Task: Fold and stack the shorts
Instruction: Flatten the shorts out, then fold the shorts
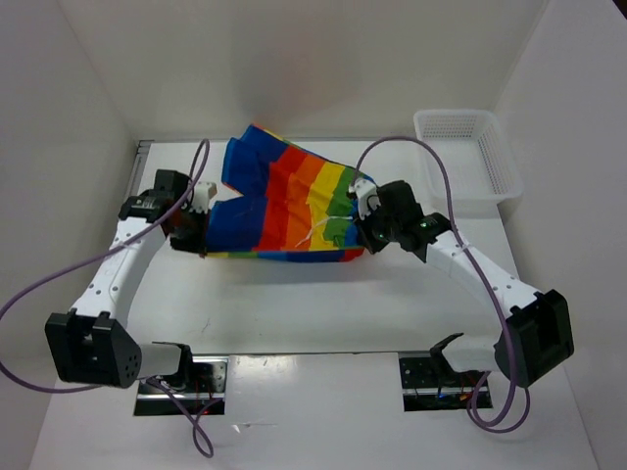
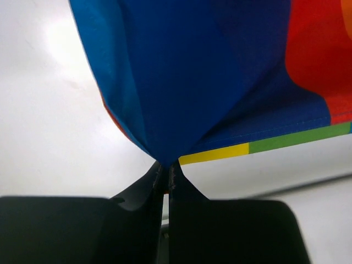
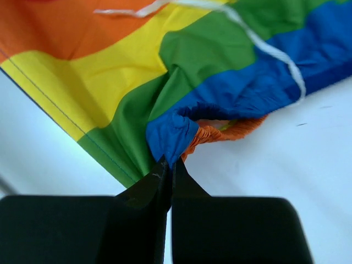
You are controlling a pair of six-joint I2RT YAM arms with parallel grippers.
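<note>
my left pincer point(image 2: 166, 177) and right pincer point(image 3: 168, 165) each pinch tight an edge of the soft rainbow-striped cloth shorts point(image 1: 284, 201), spread between them over the white table point(image 1: 313, 313).

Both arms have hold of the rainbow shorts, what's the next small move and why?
Probably lift both ends together a little, keeping the cloth taut. The left fingers are shut on a blue corner, the right fingers on the bunched blue edge, at opposite ends of the shorts, which are held up over the table between them.
</note>
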